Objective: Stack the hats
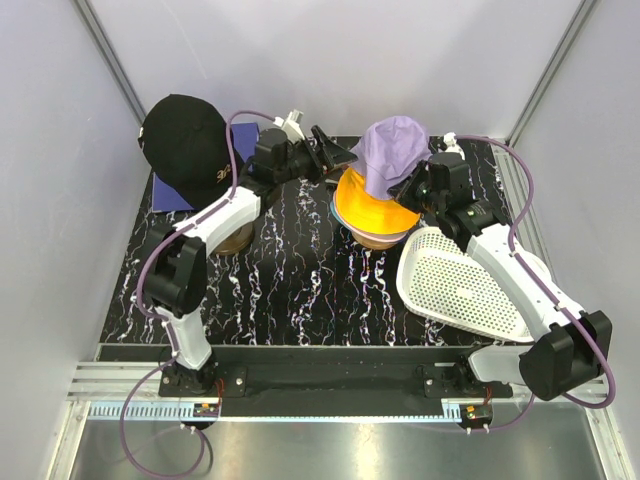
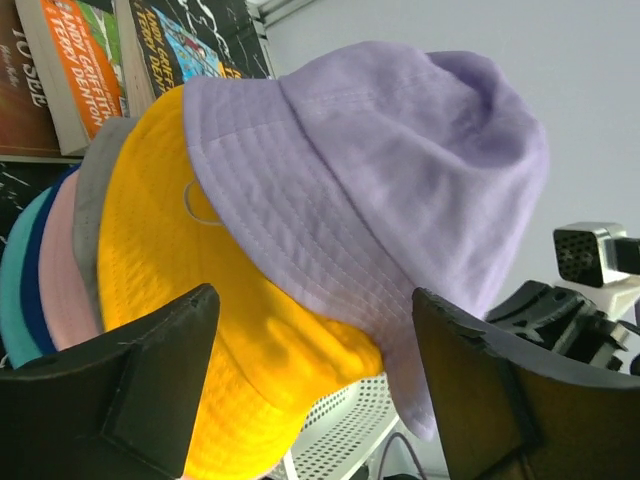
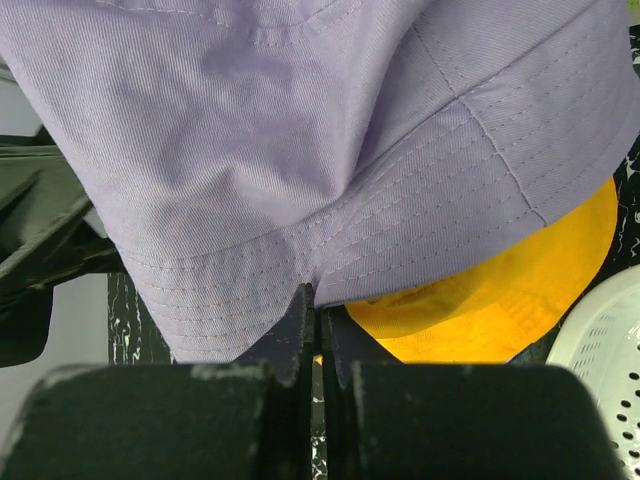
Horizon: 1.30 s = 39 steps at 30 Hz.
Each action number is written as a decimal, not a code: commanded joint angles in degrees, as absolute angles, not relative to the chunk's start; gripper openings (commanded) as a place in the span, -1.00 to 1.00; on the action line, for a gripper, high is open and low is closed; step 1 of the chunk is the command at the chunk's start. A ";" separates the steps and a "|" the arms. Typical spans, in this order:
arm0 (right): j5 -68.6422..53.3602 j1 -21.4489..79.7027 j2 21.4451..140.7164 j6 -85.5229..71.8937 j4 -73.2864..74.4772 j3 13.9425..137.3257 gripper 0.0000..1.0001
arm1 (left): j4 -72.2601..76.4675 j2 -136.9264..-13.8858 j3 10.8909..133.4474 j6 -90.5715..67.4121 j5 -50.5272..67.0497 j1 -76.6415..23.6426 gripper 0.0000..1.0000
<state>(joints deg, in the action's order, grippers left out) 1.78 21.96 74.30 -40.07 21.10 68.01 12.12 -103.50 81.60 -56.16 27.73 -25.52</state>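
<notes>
The lavender hat (image 1: 393,148) lies tilted on top of the stack of hats at the far middle of the black marbled tabletop (image 1: 290,280). Its crown leans to the far right over the orange hat (image 1: 368,208) below it. The right pincer (image 3: 313,300) is pressed together on the lavender hat's near brim, and the cloth puckers at its tips. The left pincer (image 1: 338,155) stands spread just left of the stack. Whether its fingers touch the hats cannot be told.

A white perforated basket (image 1: 465,285) lies just beside the stack on its near right, partly under the right arm. At the far left, well apart from the stack, a black baseball cap (image 1: 185,140) sits above a flat blue object (image 1: 172,195).

The left wrist view shows what lies under the orange hat: a pink brim (image 2: 65,260) and a teal brim (image 2: 18,300), with books (image 2: 85,60) standing behind them. From above, a pale pink rim and a teal rim peek out there. Only the right wrist view shows the pinch itself.
</notes>
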 commanded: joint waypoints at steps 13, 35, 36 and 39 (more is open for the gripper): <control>0.18 21.53 73.56 -39.81 21.88 69.70 -1.00 | 35.58 -111.53 83.41 -69.78 32.25 -26.37 0.22; 1.67 21.45 71.37 -37.27 24.52 69.61 -1.00 | 40.34 -108.21 81.22 -72.86 31.73 -26.63 -1.00; 2.19 21.45 71.28 -36.57 25.04 69.70 -1.00 | 38.86 -107.32 79.99 -72.60 31.73 -26.28 -1.00; 3.33 21.53 70.23 -35.34 27.24 69.52 -1.00 | 35.26 -103.55 76.05 -71.20 32.43 -25.49 -1.00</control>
